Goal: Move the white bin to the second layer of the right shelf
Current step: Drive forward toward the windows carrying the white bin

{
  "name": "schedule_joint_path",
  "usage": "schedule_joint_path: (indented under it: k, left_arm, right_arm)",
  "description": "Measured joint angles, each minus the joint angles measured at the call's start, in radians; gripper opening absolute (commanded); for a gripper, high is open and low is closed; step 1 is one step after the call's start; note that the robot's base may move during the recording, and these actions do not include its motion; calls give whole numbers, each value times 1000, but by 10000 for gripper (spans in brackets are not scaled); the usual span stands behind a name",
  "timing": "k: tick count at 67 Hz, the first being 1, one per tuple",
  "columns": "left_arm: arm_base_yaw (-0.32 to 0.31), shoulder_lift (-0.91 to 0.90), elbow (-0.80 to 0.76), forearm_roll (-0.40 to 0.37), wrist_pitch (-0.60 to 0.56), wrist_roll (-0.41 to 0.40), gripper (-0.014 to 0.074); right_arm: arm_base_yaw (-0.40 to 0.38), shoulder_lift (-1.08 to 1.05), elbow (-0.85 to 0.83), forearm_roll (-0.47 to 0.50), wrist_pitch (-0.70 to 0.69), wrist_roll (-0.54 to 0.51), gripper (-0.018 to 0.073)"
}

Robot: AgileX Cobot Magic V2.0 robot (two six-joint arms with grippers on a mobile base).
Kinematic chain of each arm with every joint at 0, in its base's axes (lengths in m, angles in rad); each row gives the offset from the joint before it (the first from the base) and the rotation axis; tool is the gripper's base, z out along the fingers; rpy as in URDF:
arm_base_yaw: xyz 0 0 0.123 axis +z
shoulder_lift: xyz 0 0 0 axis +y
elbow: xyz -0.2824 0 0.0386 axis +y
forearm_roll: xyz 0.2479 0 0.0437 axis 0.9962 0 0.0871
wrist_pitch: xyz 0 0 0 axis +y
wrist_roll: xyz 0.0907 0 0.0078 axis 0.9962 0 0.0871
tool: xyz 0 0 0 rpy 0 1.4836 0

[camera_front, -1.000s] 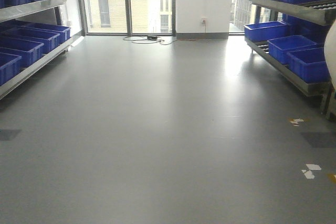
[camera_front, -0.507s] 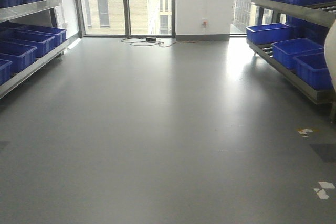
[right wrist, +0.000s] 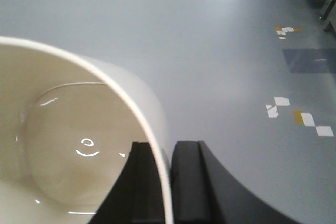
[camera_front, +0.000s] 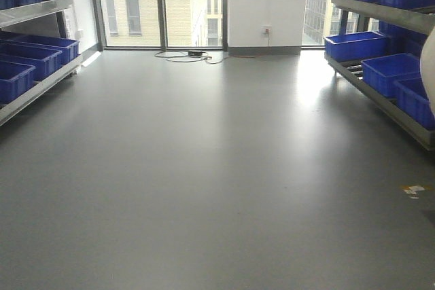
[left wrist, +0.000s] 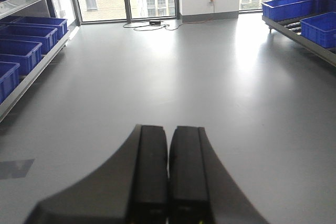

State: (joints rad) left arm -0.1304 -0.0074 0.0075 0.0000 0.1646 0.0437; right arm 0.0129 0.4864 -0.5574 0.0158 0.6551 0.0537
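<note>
The white bin (right wrist: 63, 129) fills the left of the right wrist view, a glossy cream tub seen from above its mouth. My right gripper (right wrist: 169, 148) is shut on its rim wall, one finger inside and one outside. A sliver of the bin (camera_front: 429, 73) shows at the right edge of the front view. The right shelf (camera_front: 380, 13) runs along the right side with two sloping levels in view, both holding blue crates (camera_front: 391, 73); I cannot tell which is the second layer. My left gripper (left wrist: 168, 129) is shut on nothing, above bare grey floor.
A left shelf (camera_front: 41, 11) with blue crates (camera_front: 34, 56) lines the other side. Windows and a white pillar (camera_front: 265, 5) close off the far end, with a cable (camera_front: 190, 54) on the floor there. Tape marks (camera_front: 413, 189) dot the floor at right.
The front view has moved forward down the aisle. Both shelves have slid outward and the floor tape marks have shifted down and to the right. The bin stays at the right edge.
</note>
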Motion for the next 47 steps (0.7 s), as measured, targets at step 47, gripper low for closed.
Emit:
schedule_joint_path:
  k: [47]
  left_arm:
    - [0,0,0,0,0,0,85]
  right_arm:
    - [0,0,0,0,0,0,49]
